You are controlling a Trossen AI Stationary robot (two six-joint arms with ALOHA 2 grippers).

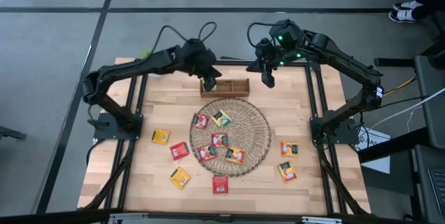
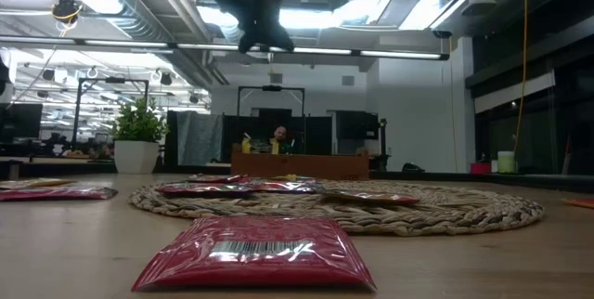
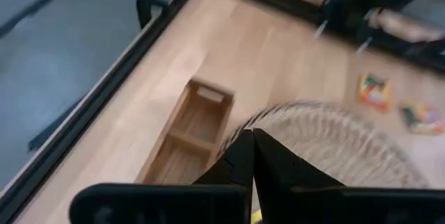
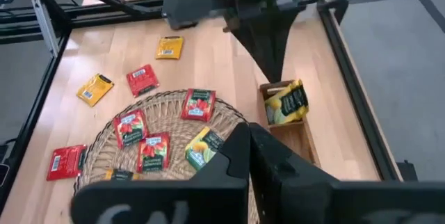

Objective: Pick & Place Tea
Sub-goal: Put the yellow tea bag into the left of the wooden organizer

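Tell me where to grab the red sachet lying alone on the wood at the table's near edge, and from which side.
Red sachet lies flat on bare wood, just off the mat, no neighbours touching. Come straight down from above and pinch across two opposite edges. It looks thin, with a slightly puffed middle in the low view, so the fingertips would probably need to touch the wood and scoop under the crimped rims.

No wording, brand or number could be read anywhere. The nearest red sachet (image 2: 255,253) in the low view carried a white barcode strip, its digits illegible, and the sachets' (image 4: 198,104) green-and-white label marks were too small to make out.
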